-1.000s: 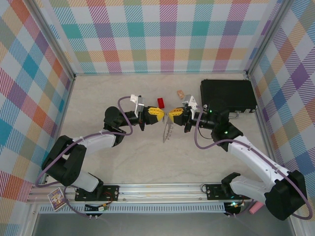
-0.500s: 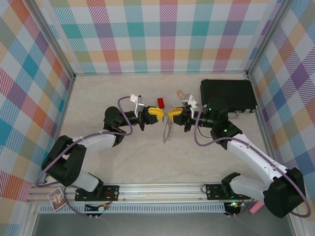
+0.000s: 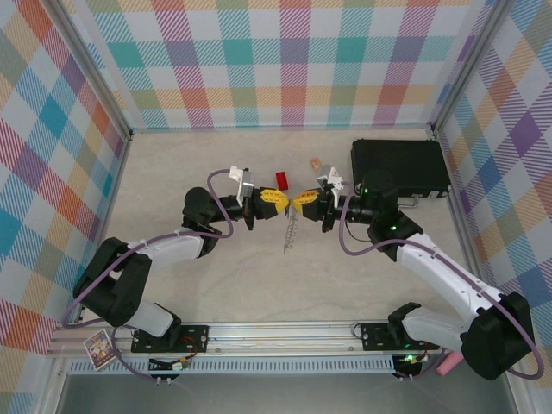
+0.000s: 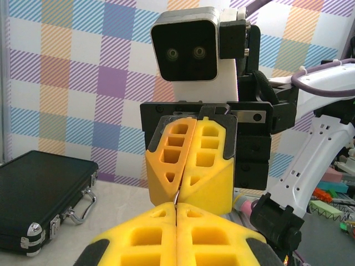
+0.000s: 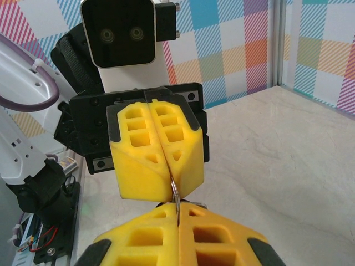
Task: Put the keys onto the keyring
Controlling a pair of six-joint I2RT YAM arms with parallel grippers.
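Note:
My left gripper (image 3: 284, 202) and right gripper (image 3: 298, 203) meet tip to tip above the middle of the table, both shut. The keyring (image 3: 290, 231) hangs edge-on below the spot where they meet, a thin grey strip clear of the table. A small wire loop (image 5: 174, 187) of its edge runs from between my left fingers (image 5: 155, 160) into my right gripper (image 5: 178, 209). In the left wrist view the same wire (image 4: 177, 197) bridges my left gripper (image 4: 177, 210) and the right fingers (image 4: 191, 166). The keys are hidden.
A black case (image 3: 399, 166) lies at the back right, just behind the right arm, its latches showing in the left wrist view (image 4: 39, 194). A red block (image 3: 281, 179) and a small tan block (image 3: 316, 162) sit just behind the grippers. Plaid walls enclose the table.
The right wrist has edged slightly toward the left gripper and the hanging keyring has swung a little. Both grippers stay shut, tip to tip.

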